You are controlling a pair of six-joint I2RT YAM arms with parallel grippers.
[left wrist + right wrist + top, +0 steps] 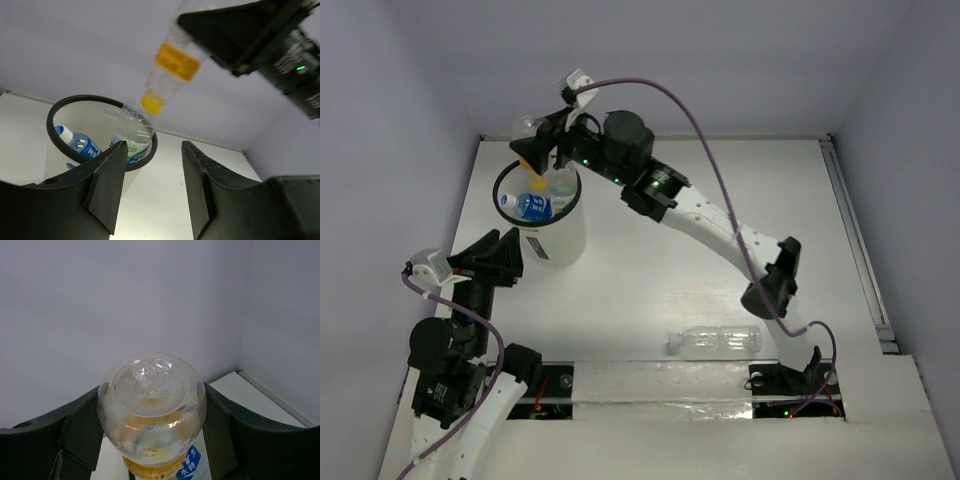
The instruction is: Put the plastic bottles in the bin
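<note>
My right gripper [538,150] is shut on a clear bottle with an orange label and yellow cap [536,178]. It holds the bottle cap-down just over the white bin's black rim [501,193]. In the right wrist view the bottle's base [152,405] fills the gap between my fingers [80,430]. The left wrist view shows that bottle [172,62] tilted above the bin [55,117]. A blue-labelled bottle [532,207] [80,142] and a green-labelled one [563,190] [131,145] lie in the bin. Another clear bottle [715,341] lies on the table. My left gripper [505,250] [153,150] is open and empty beside the bin.
The white table [660,270] has walls at the back and on both sides. A raised rail [855,240] runs along the right edge. The right arm [720,220] stretches diagonally across the table, and its purple cable [690,110] arcs above.
</note>
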